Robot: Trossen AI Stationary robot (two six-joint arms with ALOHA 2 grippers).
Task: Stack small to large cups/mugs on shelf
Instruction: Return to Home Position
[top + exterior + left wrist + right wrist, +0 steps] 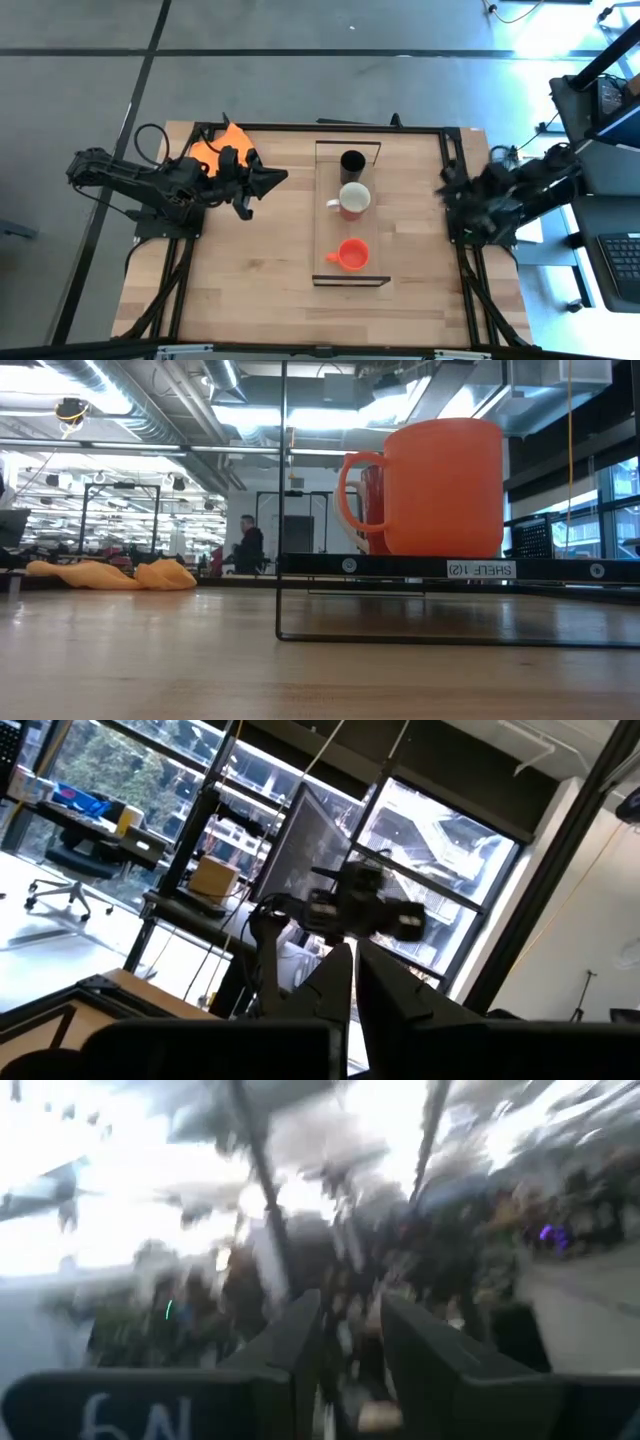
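Three mugs stand upright in a row on the shelf [330,232] at the table's middle. The black one [352,162] is farthest, the red one with a white inside [353,200] is in the middle, and the small orange one [352,255] is nearest. In the low view the orange mug [430,485] fills the front and the red mug [372,500] shows behind it. My left gripper [283,178] hangs shut left of the shelf, pointing toward it, and its fingertips [352,965] meet on nothing. My right gripper [442,192] is raised at the table's right edge, blurred, with a small gap between its fingers [350,1325].
An orange cloth [215,150] lies at the table's far left corner, beside my left arm, and shows in the low view as the cloth [110,574]. A person [247,545] stands in the room beyond. Bare tabletop [250,260] stretches between my left arm and the shelf.
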